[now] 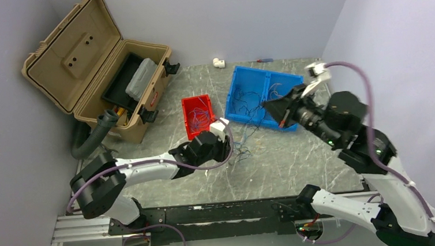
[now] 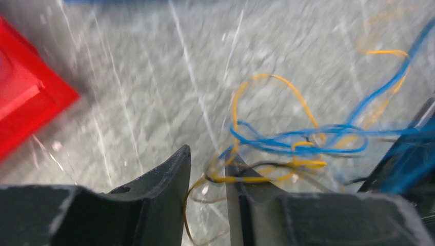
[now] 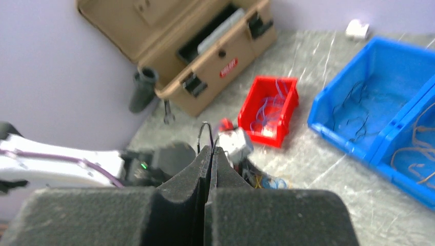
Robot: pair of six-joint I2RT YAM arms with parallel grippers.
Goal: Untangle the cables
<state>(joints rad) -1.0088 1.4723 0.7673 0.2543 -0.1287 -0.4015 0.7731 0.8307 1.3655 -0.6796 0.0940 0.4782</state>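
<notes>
A tangle of thin yellow, blue and black cables (image 1: 241, 147) lies on the grey table in front of the blue bin. In the left wrist view the cables (image 2: 287, 138) spread just ahead of my left gripper (image 2: 208, 156). Its jaws stand apart, and a yellow and a tan strand run through the gap. From above, the left gripper (image 1: 227, 148) sits low at the tangle's left edge. My right gripper (image 3: 210, 149) is shut, with a thin black cable loop (image 3: 204, 130) sticking out of its tips. It hangs raised over the blue bin's near edge (image 1: 272, 109).
A red bin (image 1: 198, 115) holding wires stands left of the tangle. A blue two-part bin (image 1: 233, 93) with more wires stands behind it. An open tan toolbox (image 1: 95, 68) and a grey hose (image 1: 92, 137) are at the back left. A white fitting (image 1: 218, 62) lies by the far wall.
</notes>
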